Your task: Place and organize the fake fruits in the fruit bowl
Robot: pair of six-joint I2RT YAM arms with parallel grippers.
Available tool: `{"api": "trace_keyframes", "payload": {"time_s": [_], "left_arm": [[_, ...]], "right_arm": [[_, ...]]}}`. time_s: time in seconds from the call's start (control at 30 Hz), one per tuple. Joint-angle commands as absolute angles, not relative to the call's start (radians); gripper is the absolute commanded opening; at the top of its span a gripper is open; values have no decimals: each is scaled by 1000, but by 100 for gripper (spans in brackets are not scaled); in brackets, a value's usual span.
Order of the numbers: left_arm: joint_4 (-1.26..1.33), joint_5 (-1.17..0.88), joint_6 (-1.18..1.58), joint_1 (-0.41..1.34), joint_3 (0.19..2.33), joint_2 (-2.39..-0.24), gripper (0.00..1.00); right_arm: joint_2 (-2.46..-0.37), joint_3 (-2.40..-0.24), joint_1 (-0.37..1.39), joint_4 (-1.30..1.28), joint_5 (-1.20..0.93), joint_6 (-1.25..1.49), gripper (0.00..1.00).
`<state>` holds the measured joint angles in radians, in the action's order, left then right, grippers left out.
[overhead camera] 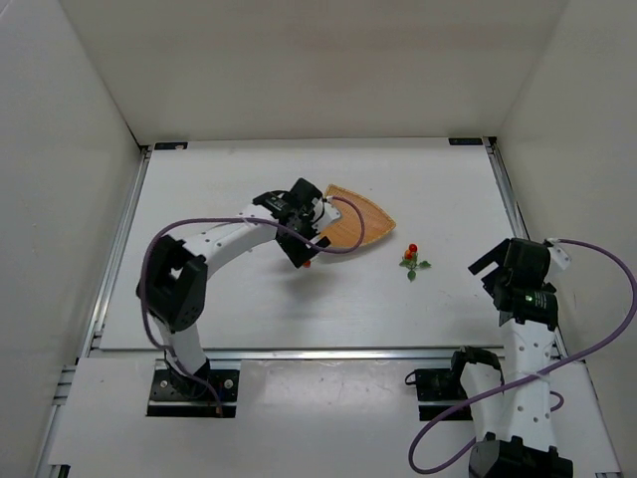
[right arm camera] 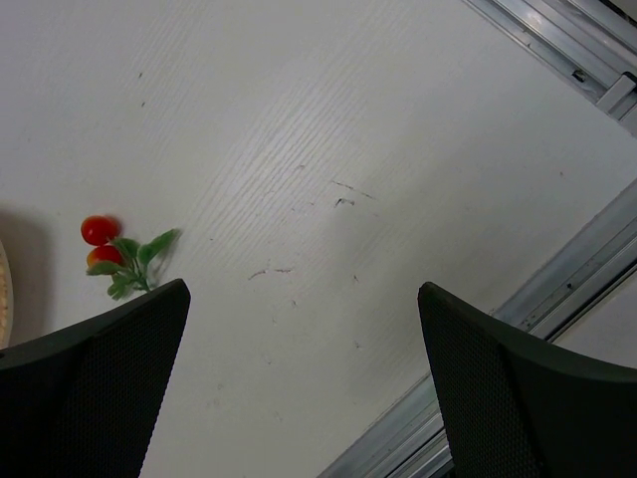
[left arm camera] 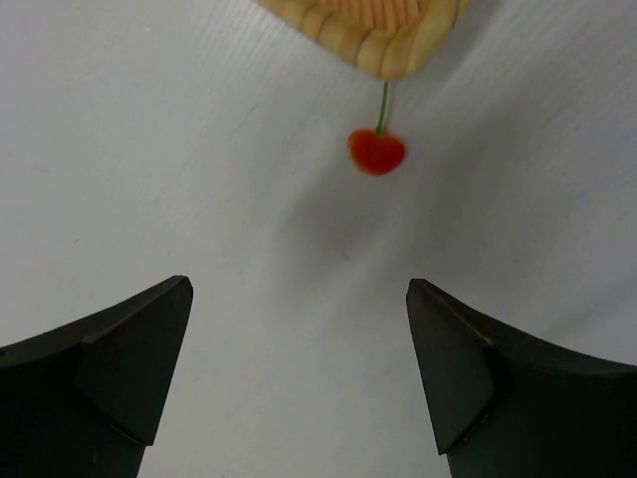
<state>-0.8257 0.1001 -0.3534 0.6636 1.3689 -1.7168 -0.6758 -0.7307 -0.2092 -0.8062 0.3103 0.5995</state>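
The wooden fruit bowl [overhead camera: 363,224] lies flat on the white table, back of centre. A single red fruit [left arm camera: 376,151] on a thin green stem rests on the table just off the bowl's corner [left arm camera: 398,45]; from above it is a red speck [overhead camera: 310,265]. My left gripper [left arm camera: 299,291] hovers open over bare table short of that fruit, nothing between its fingers, and from above it sits by the bowl's near-left edge [overhead camera: 302,255]. A red-orange cluster with green leaves [overhead camera: 412,261] lies right of the bowl. My right gripper [right arm camera: 304,289] is open and empty, the cluster [right arm camera: 111,254] off to its left.
White walls enclose the table on three sides. Metal rails run along the table's edges [right arm camera: 557,289], close to my right gripper [overhead camera: 491,269]. A purple cable loops from the left arm [overhead camera: 159,249]. A sliver of the bowl's rim [right arm camera: 3,289] shows in the right wrist view.
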Motion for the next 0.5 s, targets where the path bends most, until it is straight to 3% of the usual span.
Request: {"api": "trace_keyframes", "payload": {"time_s": [0.0,0.2,0.47], "left_arm": [[-811,61,-318,675,1427,-1787,100],[-759,-11,-285,695,1474,-1904,97],[-759,-46,-265,695,1525,-2012,75]], "right_arm": [[-664,-726,-212,-772,284,604,100],[-664,-725,-212,-772,284,586,100],[-706,-756,-212,-781,313,555,100]]}}
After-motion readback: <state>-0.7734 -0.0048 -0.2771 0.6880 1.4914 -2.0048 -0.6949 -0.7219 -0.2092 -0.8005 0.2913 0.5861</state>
